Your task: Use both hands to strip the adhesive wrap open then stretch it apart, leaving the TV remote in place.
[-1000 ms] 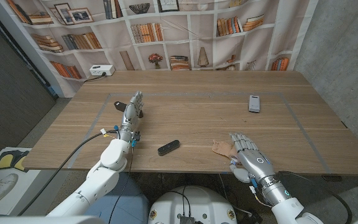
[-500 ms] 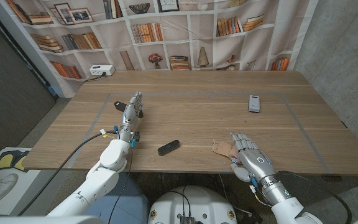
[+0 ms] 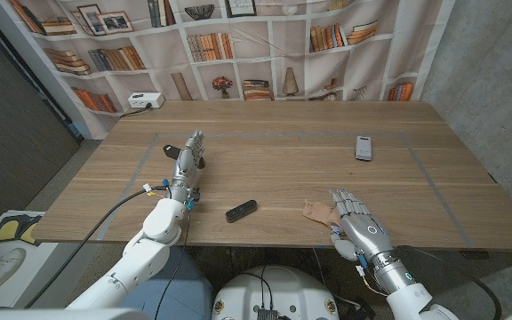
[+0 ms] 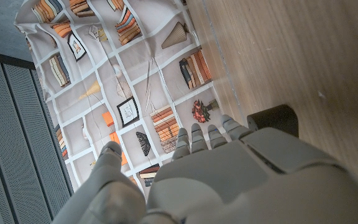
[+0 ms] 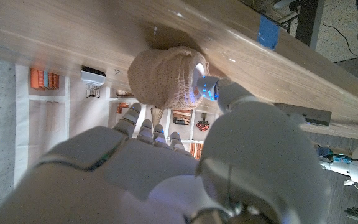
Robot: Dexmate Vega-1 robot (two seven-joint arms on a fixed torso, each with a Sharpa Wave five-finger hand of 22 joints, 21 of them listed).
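Wooden table (image 3: 283, 169), long and wide, marked with a taped rectangle; behind its far edge hangs a printed bookshelf backdrop (image 3: 238, 44), with a white power strip (image 3: 145, 101) at the far left corner.

Left arm comes in from the near left. Left hand (image 3: 189, 156) stands on its edge well left of centre, fingers straight and pointing toward the backdrop, holding nothing (the left wrist view confirms this: fingers (image 4: 194, 138) extended together, thumb apart, nothing between them). A long dark object lies under that hand, its ends showing on both sides.

Right hand (image 3: 354, 220) sits at the near edge, right of centre, back up, fingers together and reaching forward. The roll of adhesive wrap (image 3: 316, 212), tan and crinkled, lies touching the hand's inner side. In the right wrist view the thumb tip (image 5: 213, 90) presses against the roll (image 5: 163, 78); the hand is open and does not grip it.

TV remote (image 3: 242, 212), black, lies near the front edge between the two hands, apart from both.

A small grey device (image 3: 364, 148) lies far right, well clear of everything.
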